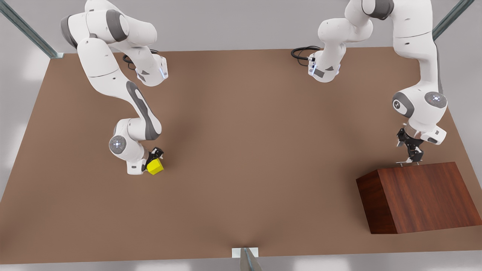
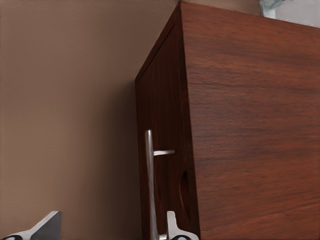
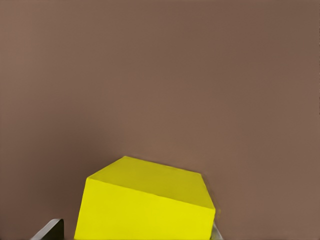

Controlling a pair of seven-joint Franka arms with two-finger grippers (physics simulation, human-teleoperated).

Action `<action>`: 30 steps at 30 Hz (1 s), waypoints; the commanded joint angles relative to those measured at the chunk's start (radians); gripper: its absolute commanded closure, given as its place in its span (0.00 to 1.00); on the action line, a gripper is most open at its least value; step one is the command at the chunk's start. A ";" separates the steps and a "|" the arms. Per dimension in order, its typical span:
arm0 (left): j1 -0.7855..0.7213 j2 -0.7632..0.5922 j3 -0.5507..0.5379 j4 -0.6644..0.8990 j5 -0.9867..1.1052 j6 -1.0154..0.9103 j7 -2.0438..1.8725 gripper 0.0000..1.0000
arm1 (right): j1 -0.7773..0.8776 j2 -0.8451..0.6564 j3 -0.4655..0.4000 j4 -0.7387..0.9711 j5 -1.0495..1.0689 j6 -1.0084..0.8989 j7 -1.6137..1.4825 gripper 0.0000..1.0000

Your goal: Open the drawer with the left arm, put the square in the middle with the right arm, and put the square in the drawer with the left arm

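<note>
Left gripper (image 1: 408, 161) at drawer handle (image 2: 149, 185), fingers spread astride bar: clamp squarely, pull straight. Right gripper (image 1: 152, 162) grasping yellow cube (image 1: 155, 166).

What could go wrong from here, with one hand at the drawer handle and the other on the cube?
1. The left hand sits at the silver handle with fingers spread. In the left wrist view the bar lies close to one finger, so an off-centre closure may slip off when pulling the drawer.
2. The right hand straddles the yellow cube, which looks tilted, so it may twist or drop on the way to the middle of the table.
</note>
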 commanded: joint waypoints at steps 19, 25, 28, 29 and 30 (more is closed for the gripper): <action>0.023 0.054 -0.001 0.000 -0.002 0.009 0.005 0.00 | 0.044 -0.062 0.117 0.068 -0.005 -0.008 0.183 0.42; 0.029 0.020 0.000 -0.004 -0.003 -0.061 0.006 0.00 | 0.517 0.088 0.042 0.396 -0.002 -0.013 0.521 0.42; 0.029 0.013 0.000 -0.006 -0.002 -0.074 0.006 0.00 | 0.687 0.265 -0.029 0.621 0.002 -0.016 0.575 0.41; 0.029 0.013 0.000 -0.008 -0.002 -0.075 0.006 0.00 | 0.698 0.329 -0.030 0.698 -0.002 -0.016 0.605 0.41; 0.029 0.013 0.005 -0.018 -0.002 -0.074 0.006 0.00 | 0.726 0.365 -0.052 0.741 0.000 -0.013 0.624 0.41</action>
